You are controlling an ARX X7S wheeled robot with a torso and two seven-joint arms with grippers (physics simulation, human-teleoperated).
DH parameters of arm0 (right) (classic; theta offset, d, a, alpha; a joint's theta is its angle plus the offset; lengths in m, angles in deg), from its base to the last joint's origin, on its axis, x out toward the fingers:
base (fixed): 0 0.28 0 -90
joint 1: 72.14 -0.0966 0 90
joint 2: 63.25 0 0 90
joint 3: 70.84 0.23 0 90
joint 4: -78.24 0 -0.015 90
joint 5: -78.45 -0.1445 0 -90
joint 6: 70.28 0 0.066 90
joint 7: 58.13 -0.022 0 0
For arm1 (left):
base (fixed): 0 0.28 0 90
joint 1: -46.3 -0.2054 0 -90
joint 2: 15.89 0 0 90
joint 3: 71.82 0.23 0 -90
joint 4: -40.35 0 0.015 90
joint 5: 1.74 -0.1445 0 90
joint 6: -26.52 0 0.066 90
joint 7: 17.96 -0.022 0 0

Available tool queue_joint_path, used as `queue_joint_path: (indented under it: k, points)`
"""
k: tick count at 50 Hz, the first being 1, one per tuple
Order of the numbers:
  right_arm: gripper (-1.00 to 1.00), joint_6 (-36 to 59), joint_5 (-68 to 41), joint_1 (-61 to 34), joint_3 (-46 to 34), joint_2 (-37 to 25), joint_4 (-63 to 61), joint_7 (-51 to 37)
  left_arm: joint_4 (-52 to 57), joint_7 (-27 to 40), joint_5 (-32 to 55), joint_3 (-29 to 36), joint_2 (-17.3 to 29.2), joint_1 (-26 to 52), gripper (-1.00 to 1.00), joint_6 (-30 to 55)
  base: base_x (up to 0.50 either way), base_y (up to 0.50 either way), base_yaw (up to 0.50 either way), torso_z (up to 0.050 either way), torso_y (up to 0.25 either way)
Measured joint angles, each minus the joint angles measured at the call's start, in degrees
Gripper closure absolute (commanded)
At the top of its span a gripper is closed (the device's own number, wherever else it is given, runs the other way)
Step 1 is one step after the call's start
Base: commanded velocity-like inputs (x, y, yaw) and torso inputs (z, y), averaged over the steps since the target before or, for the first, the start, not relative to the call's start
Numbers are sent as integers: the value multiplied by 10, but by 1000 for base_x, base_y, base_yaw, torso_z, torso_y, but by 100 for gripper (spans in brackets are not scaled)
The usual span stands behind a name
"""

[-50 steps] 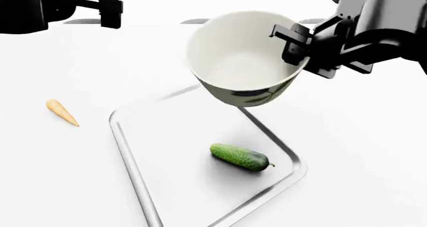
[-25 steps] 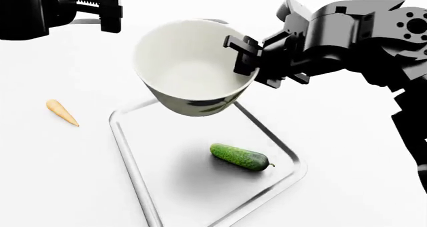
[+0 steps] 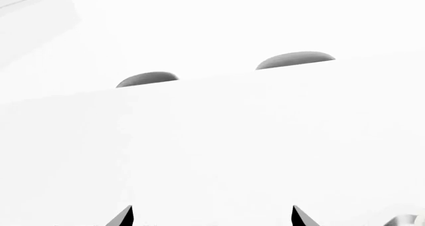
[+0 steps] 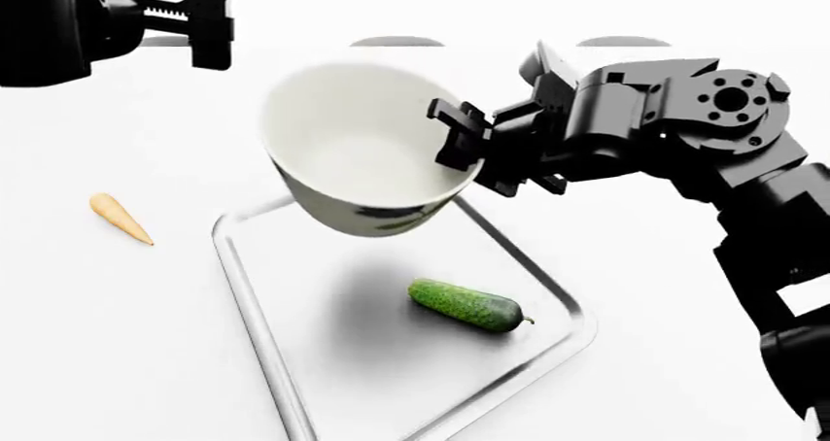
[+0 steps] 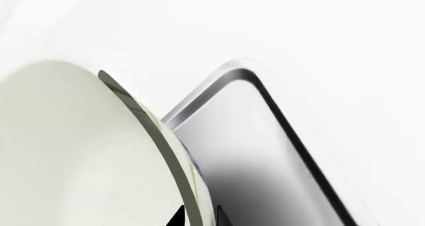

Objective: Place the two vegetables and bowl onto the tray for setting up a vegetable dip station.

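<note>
My right gripper is shut on the rim of the cream-white bowl, holding it tilted in the air above the far end of the silver tray. In the right wrist view the bowl wall passes between my right gripper tips, with the tray below. The dark-green cucumber lies on the tray. The orange carrot lies on the table left of the tray. My left gripper hovers at the far left; its tips stand apart, open and empty.
The white tabletop surrounds the tray. Three grey rounded shapes sit beyond the far table edge, two also visible as grey domes in the left wrist view.
The right arm carried the bowl leftward and slightly down, over the tray's far end. The cucumber, carrot and left arm stayed put.
</note>
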Motion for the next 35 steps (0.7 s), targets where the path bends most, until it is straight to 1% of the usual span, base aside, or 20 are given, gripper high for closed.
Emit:
queue_joint_path:
  k: [8, 23, 35]
  points:
    - [100, 4, 17, 3, -11, 5, 17, 17, 1, 3, 5, -1, 3, -2, -100, -1, 0, 0, 0, 0, 0]
    - [100, 23, 28, 3, -26, -4, 0, 4, 3, 10, 13, -1, 7, -7, -100, -5, 0, 0, 0, 0, 0]
    - [100, 31, 49, 7, -40, 5, 23, 32, 6, 16, 21, -5, 11, -12, -100, -6, 0, 0, 0, 0, 0]
